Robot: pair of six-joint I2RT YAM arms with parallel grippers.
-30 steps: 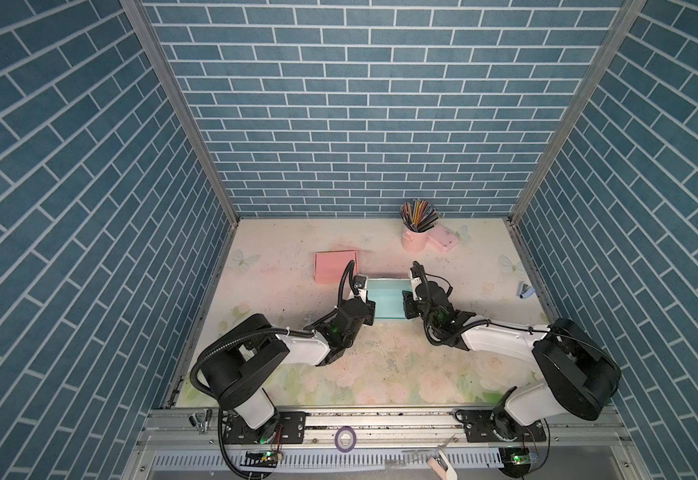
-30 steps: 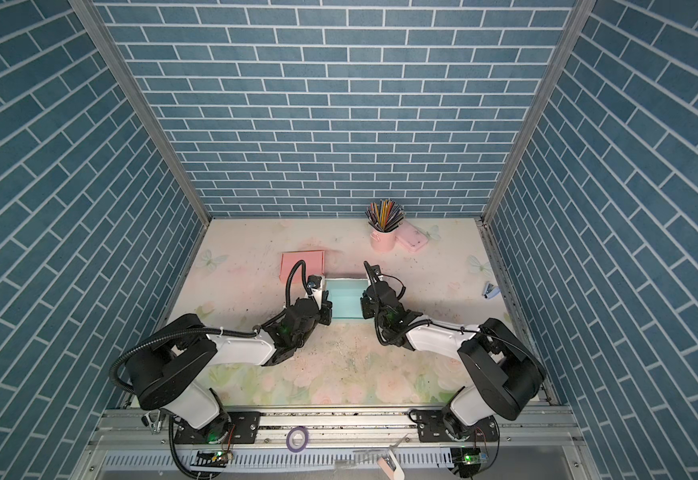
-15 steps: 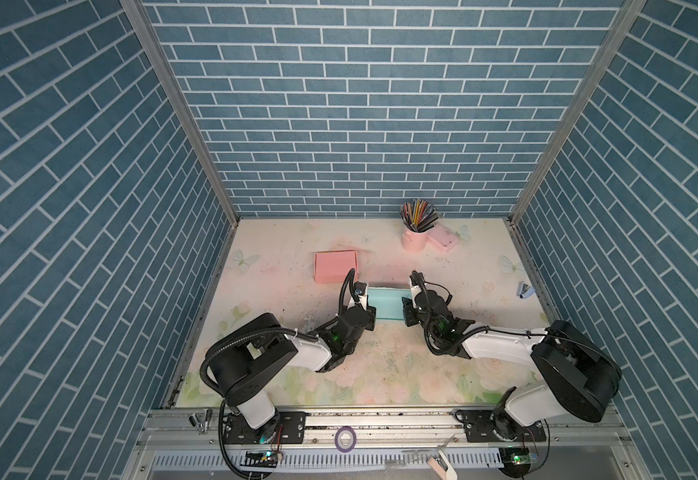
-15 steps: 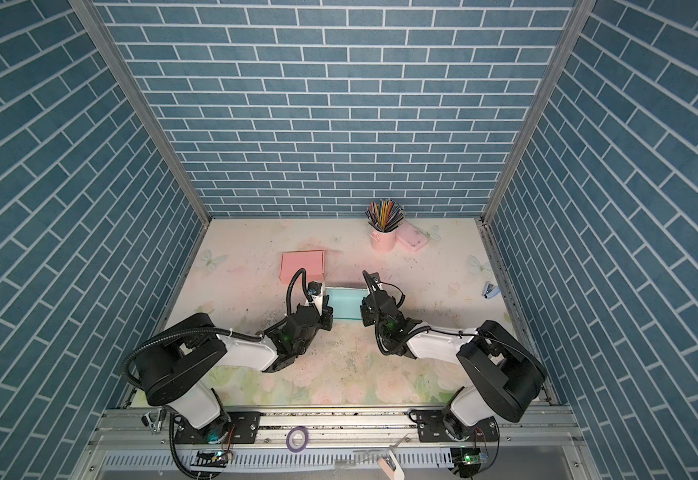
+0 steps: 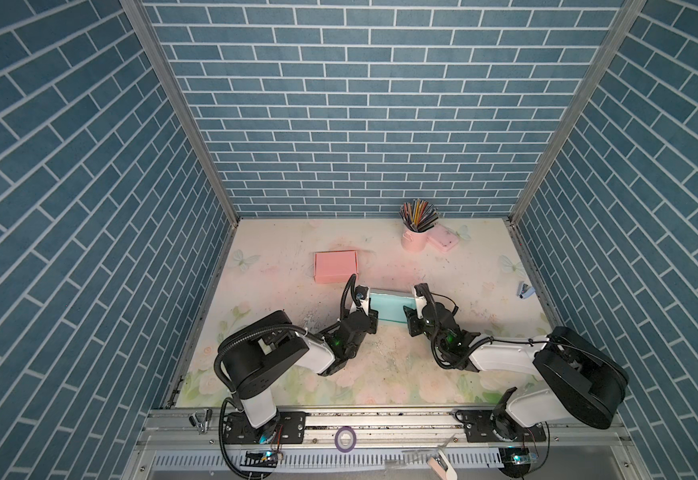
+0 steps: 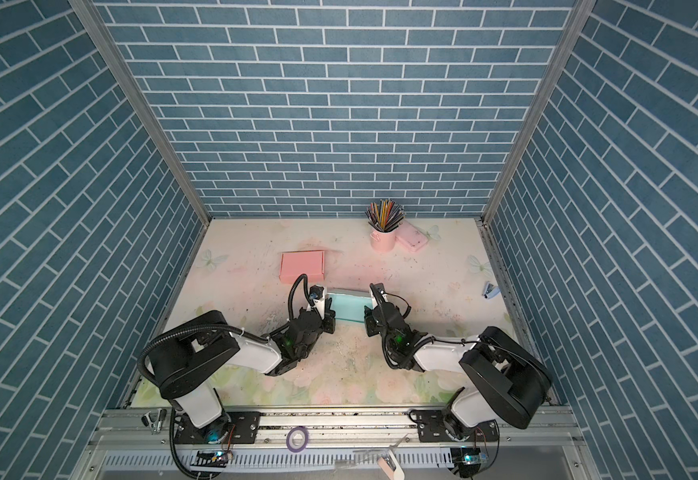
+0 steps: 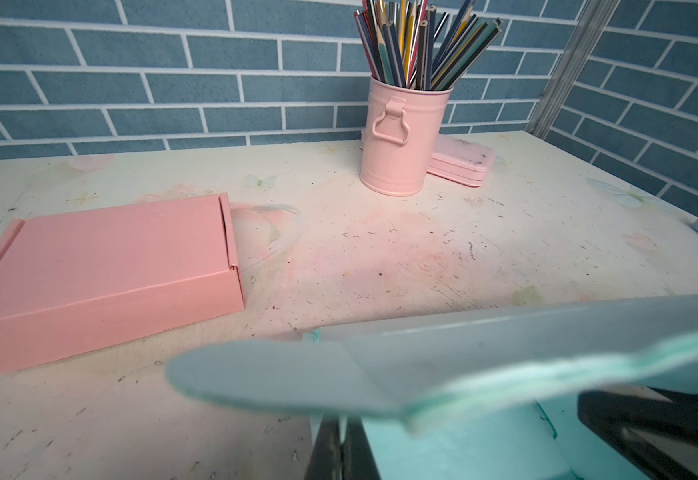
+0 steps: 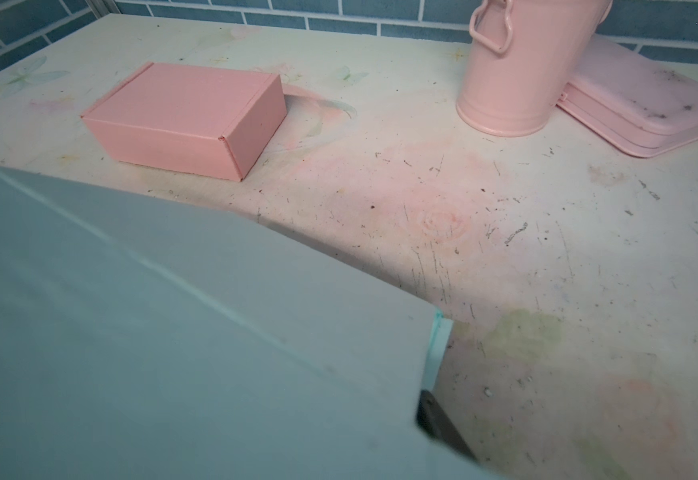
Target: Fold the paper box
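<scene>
so the teal box (image 5: 388, 305) sits pretty much dead centre on the worktop (image 5: 442, 374), long side running left to right, and both top views show an arm at each end of it. its lid isn't down. from the left wrist camera a grey-blue flap (image 7: 264, 378) with a rounded ear hangs over the brighter teal inside, blurry because it's so close. from the right wrist camera a big grey-blue panel of the box fills most of the near side and ends at the box's corner.

left gripper (image 5: 374, 318) is at the box's left end, fingers (image 7: 330, 449) clenched tight together. there's a thin pale sliver between them, but i can't tell if that's cardboard or just light, so no idea whether it's really pinching a wall.

right gripper (image 5: 408, 320) is at the right end. only one dark finger (image 8: 438, 419) peeks out right next to the box's corner. the other is hidden under the panel, so i can't tell if it's released or gripping.

other stuff: a closed pink box (image 5: 336, 267) sits behind the teal one, toward the back left, not touching it. a pink cup (image 5: 413, 243) full of pencils (image 5: 417, 212) stands near the back edge, right of centre, with a flat pink case (image 5: 443, 240) right against it. there's a small blue thing (image 5: 523, 289) by the right edge, too small to name.
</scene>
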